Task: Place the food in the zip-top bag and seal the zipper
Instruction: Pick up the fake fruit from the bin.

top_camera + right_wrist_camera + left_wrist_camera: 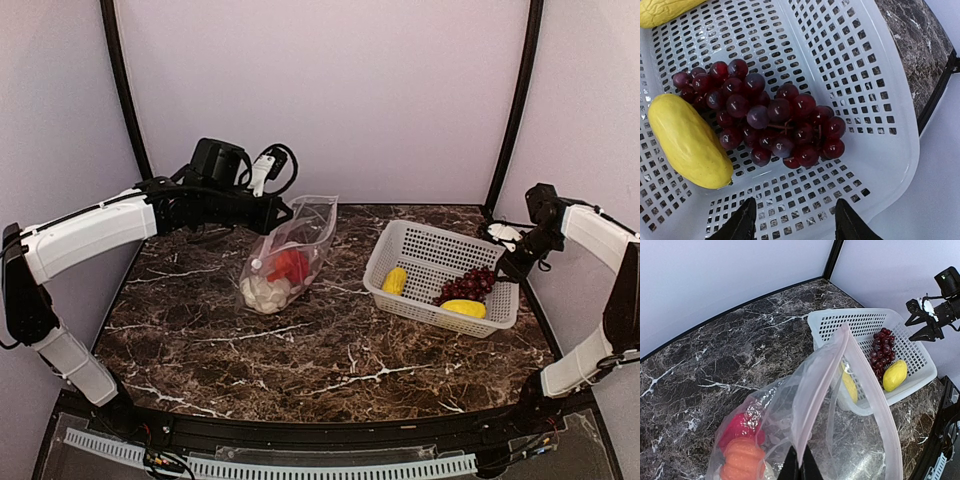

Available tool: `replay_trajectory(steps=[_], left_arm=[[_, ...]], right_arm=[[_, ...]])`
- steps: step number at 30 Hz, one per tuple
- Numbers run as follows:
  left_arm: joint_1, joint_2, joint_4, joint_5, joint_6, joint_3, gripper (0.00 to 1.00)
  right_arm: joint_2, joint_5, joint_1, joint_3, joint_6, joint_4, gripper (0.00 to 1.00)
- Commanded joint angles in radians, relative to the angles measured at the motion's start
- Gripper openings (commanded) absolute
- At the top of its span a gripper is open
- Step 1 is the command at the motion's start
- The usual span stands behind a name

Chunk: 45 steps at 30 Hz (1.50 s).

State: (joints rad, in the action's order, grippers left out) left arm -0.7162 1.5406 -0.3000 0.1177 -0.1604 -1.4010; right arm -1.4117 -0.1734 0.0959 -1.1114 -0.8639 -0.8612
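Bag [290, 250] held up by the left claw [800, 471], three pieces of food inside; the rest lies in the basket [420, 230].

The left claw is pressed together on the rim of the bag at the zipper strip [812, 390], but only its dark tips show at the lower edge of its own camera. Through the plastic the red pepper [290, 265], the orange round piece [742, 457] and the cabbage [265, 292] look blurred. The bottom of the bag rests on the worktop [300, 350]. The right claw [795, 221] hangs over the right end of the basket, fingers apart with nothing between them. Under it are the grapes [770, 115], touching one yellow piece [687, 142]. The other yellow piece [665, 10] is cut off at the top of that view, and the rim of the bag half hides it from the left wrist.
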Motion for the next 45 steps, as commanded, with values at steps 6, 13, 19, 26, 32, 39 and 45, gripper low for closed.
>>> replay_trajectory(steps=[6,13,19,26,32,39,45], left_arm=[[-0.002,0.023,-0.037,0.032,0.011,-0.045,0.01],[-0.003,0.014,-0.037,0.031,0.002,-0.039,0.01],[-0.003,0.012,-0.032,0.035,-0.006,-0.033,0.01],[-0.003,0.013,-0.029,0.036,-0.006,-0.028,0.01],[-0.003,0.016,-0.022,0.047,-0.011,-0.027,0.01],[-0.003,0.01,-0.03,0.048,-0.005,-0.026,0.01],[-0.003,-0.003,-0.026,0.046,-0.004,-0.007,0.01]], right_arm=[[-0.078,0.03,0.008,0.052,0.017,0.048,0.48],[-0.127,0.038,0.008,0.067,0.064,0.144,0.52],[-0.172,0.006,0.008,0.047,0.099,0.153,0.53],[-0.184,0.022,0.003,0.036,0.094,0.132,0.53],[-0.218,0.049,-0.015,0.041,0.094,0.117,0.53],[-0.246,0.072,-0.041,0.036,0.107,0.126,0.51],[-0.275,0.122,-0.083,0.042,0.117,0.158,0.36]])
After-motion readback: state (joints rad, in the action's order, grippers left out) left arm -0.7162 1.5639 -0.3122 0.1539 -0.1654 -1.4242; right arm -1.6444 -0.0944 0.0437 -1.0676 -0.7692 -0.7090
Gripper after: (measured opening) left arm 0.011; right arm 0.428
